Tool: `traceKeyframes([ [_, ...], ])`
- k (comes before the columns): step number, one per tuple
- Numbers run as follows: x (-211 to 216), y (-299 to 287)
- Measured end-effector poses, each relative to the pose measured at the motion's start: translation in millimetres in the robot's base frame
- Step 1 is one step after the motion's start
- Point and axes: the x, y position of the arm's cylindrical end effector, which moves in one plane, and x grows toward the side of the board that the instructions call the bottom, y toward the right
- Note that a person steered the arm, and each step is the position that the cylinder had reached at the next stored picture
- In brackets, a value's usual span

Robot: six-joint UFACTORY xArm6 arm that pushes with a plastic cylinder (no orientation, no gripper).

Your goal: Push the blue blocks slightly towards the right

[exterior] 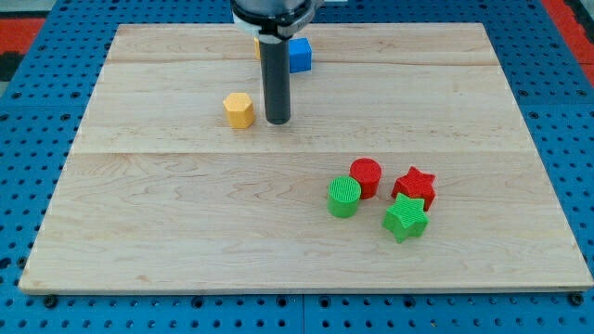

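Note:
A blue block (300, 55) sits near the view's top, partly hidden behind the dark rod; its shape looks like a cube. A sliver of yellow (257, 46) shows at the rod's left, beside the blue block. My tip (277, 122) rests on the board below the blue block and just right of a yellow hexagonal block (239, 109). The tip does not touch the blue block. No other blue block shows.
A cluster lies at the lower right: a red cylinder (366, 176), a green cylinder (343, 197), a red star (414, 185) and a green star (406, 219). The wooden board (186, 232) sits on a blue pegboard surface.

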Motion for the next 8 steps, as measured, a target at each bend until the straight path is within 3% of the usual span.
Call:
traceKeyframes([
  [2,2,-44],
  [3,-4,-1],
  [4,-48,20],
  [7,-124,-63],
  [8,-119,-10],
])
